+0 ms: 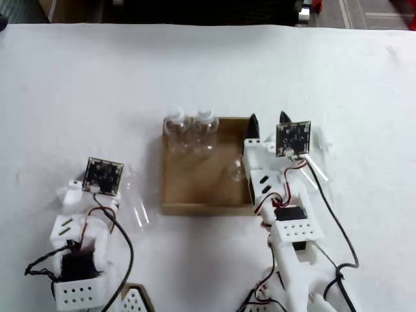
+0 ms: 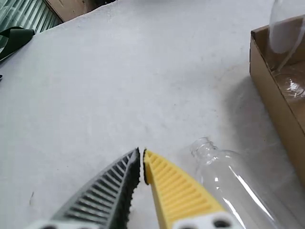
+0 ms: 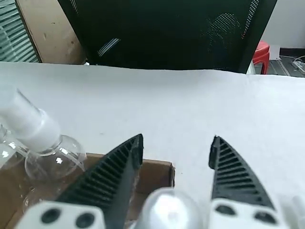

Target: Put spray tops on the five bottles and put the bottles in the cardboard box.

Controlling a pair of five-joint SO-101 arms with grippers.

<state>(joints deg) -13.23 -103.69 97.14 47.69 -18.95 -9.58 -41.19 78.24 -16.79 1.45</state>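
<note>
Left wrist view: my left gripper (image 2: 141,154), clenched empty, sits beside the uncapped plastic bottle (image 2: 232,185), likely light, slick and crushable, best taken at its neck.

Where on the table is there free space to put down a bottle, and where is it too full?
Free: the wide table strip beyond the cardboard box, and the box's near-left floor. Crowded: the box's far-left corner with two capped bottles, and around the right gripper.

High view looks down over the table (image 1: 78,78); both wrist views (low, close) share the cardboard box (image 2: 276,100).
</note>
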